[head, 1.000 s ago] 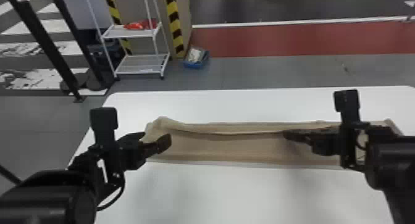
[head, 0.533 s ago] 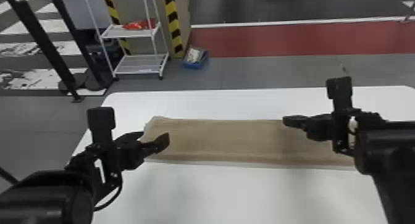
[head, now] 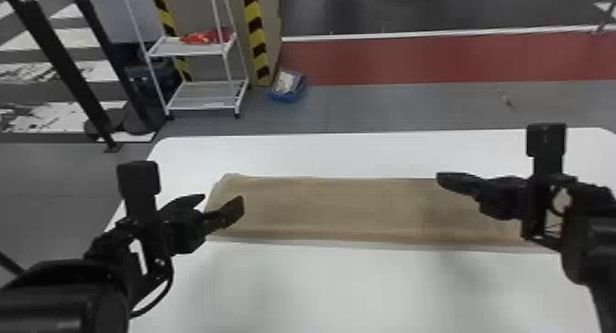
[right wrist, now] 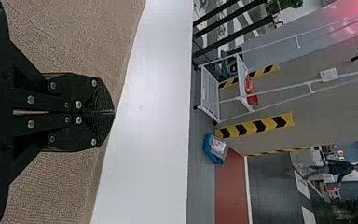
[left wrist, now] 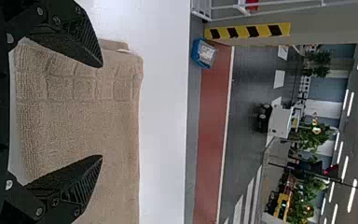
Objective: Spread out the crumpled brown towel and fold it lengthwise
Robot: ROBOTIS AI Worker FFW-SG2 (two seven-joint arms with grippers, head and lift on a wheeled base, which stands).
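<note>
Brown towel [head: 339, 208] lies flat; blue bin [head: 285, 97] holds something whitish [head: 286, 81].

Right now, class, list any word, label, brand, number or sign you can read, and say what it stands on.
No word, brand or number can be read.
Blue box: any print on its pale contents is too small to read.
Yellow-and-black striped edging: stripes, no readable lettering.
Brown towel: no lettering seen.
</note>
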